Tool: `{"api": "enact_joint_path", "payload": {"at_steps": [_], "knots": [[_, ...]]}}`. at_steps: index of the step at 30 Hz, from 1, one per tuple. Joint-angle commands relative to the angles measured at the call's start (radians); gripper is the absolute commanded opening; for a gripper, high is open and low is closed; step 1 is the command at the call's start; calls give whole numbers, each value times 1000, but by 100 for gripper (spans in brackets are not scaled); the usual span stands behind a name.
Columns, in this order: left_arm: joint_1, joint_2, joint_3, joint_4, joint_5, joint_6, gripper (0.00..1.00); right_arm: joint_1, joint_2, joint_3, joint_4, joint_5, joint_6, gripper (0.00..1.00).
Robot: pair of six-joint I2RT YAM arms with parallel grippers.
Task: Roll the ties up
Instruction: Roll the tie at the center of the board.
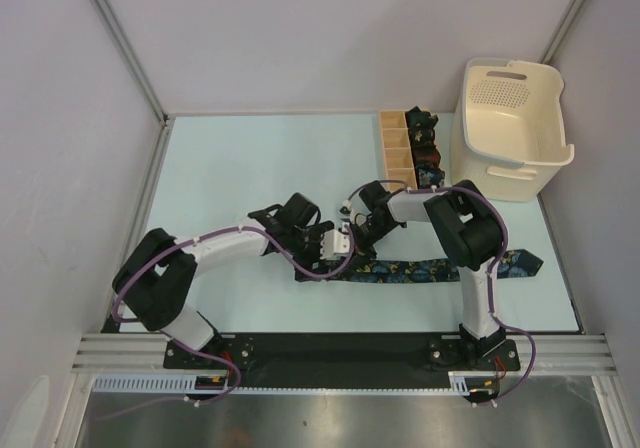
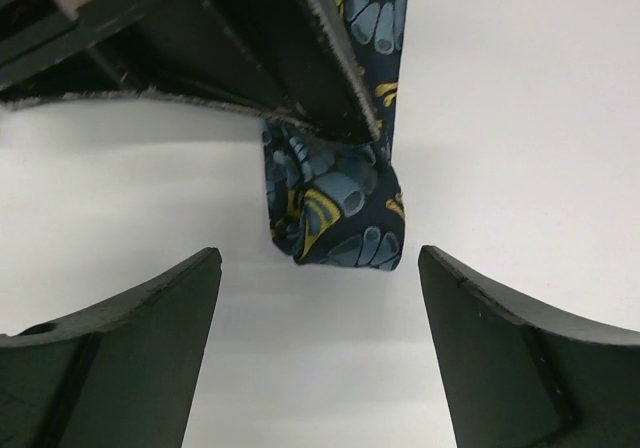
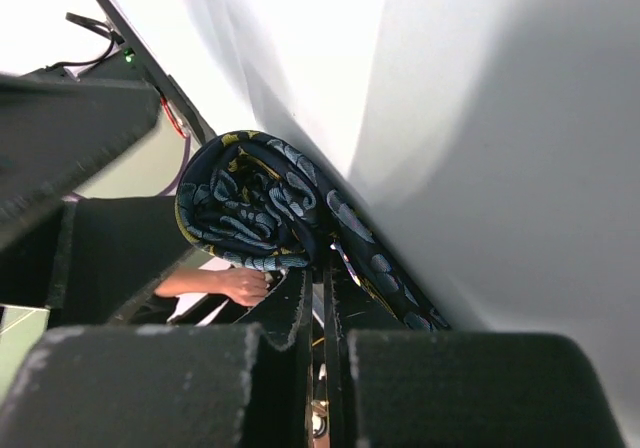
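The navy floral tie (image 1: 440,268) lies flat along the near part of the table, its pointed end at the right. Its left end is wound into a small roll (image 2: 335,218). My right gripper (image 1: 364,238) is shut on that roll, which bulges above my fingers in the right wrist view (image 3: 255,208). My left gripper (image 1: 345,255) is open and empty just left of the roll; in the left wrist view its gripper (image 2: 320,263) faces the roll without touching it. About four small dark coiled ties (image 1: 426,151) sit in the wooden box.
The tan divided wooden box (image 1: 395,148) stands at the back right, and the cream plastic basket (image 1: 510,128) is right beside it. The right arm's elbow (image 1: 465,228) hangs over the middle of the flat tie.
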Motion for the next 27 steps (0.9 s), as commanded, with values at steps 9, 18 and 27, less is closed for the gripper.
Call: {"api": "enact_joint_path", "payload": {"at_steps": [9, 18, 27], "knots": [[-94, 132, 91, 37, -75, -3, 83, -4, 73, 9, -46, 192, -70, 0], [-126, 163, 98, 34, -125, -6, 65, 7, 66, 11, -35, 136, -71, 0], [-137, 193, 115, 6, -133, -30, 39, 7, 57, 21, -46, 113, -71, 0]]}}
